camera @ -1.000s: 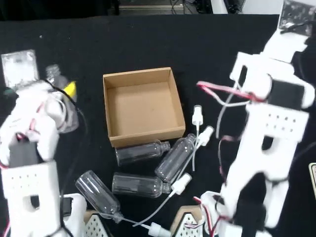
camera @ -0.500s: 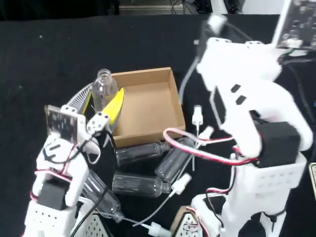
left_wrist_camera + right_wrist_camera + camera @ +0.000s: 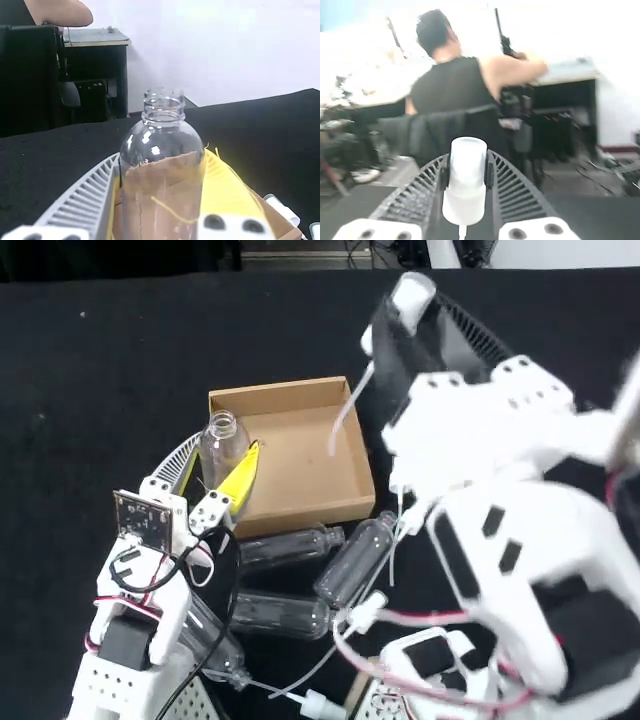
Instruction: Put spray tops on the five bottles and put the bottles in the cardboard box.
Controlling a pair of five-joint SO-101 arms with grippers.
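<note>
Left wrist view shows our left gripper (image 3: 162,161) squeezing an open bottle (image 3: 161,142) that stands straight up, at the left edge of the cardboard box (image 3: 281,392). Our right gripper (image 3: 466,161) pinches a white spray top (image 3: 466,182), up high past the box's far corner. Four other bottles (image 3: 285,546) lie beside the box.

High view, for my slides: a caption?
Left hand holds clear plastic bottle, right hand white spray top, near brown cardboard box.

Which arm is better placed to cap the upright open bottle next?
Right, likely. The right pincer holds a spray top, tube dangling above the cardboard box; the left pincer grips the uncapped bottle upright.
</note>
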